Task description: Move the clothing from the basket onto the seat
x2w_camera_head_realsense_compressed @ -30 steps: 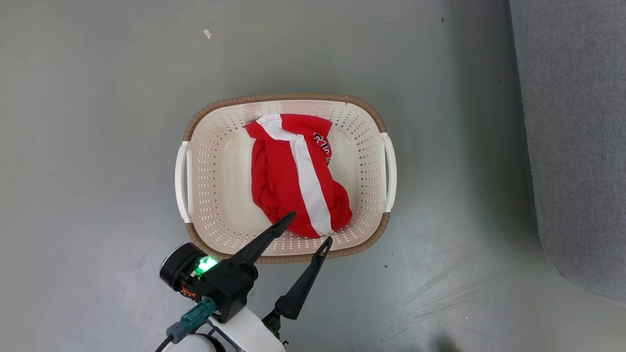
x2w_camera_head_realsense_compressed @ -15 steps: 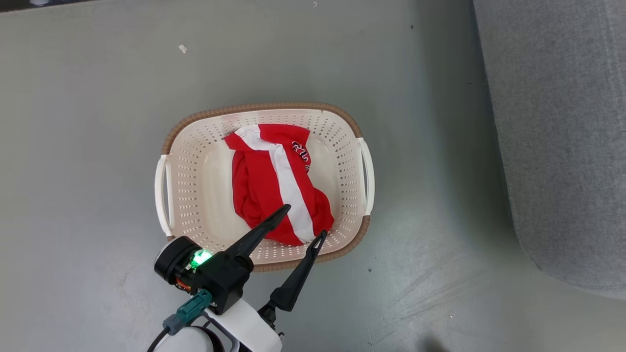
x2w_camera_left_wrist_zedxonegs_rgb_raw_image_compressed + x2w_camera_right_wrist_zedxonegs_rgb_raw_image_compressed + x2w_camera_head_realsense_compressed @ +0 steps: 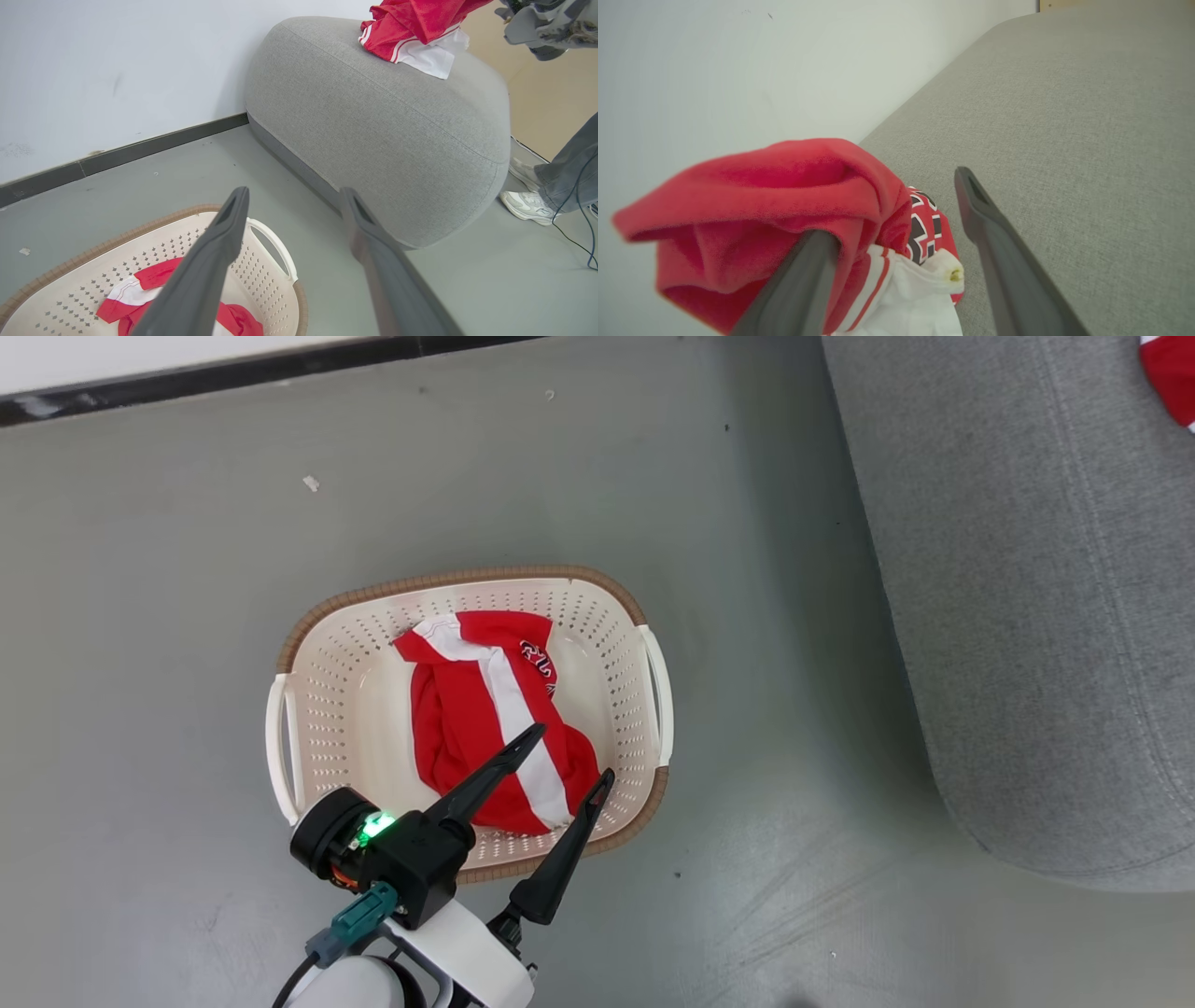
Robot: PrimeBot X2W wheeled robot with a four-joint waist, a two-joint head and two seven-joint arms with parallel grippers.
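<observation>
The cream basket (image 3: 285, 747) stands on the grey floor with a red, white-striped garment (image 3: 467, 719) crumpled inside it. My left gripper (image 3: 574, 753) hovers open over the garment's near end, holding nothing. In the left wrist view the left gripper (image 3: 294, 193) points past the basket (image 3: 273, 240) at the grey seat (image 3: 397, 130), where another red and white garment (image 3: 416, 32) lies. In the right wrist view the right gripper (image 3: 896, 205) is open above the seat (image 3: 1064, 116). That garment (image 3: 784, 186), with dark lettering, is draped over its left finger.
A white wall with a dark skirting board (image 3: 233, 378) runs behind the basket. A person's legs and pale shoes (image 3: 528, 205) stand on the floor beyond the seat's rounded end, next to a thin cable (image 3: 579, 242). Bare floor separates basket and seat.
The head camera has shifted, so the basket sits lower left and the wall and more of the seat show. My left gripper reaches a little further over the garment, still open.
</observation>
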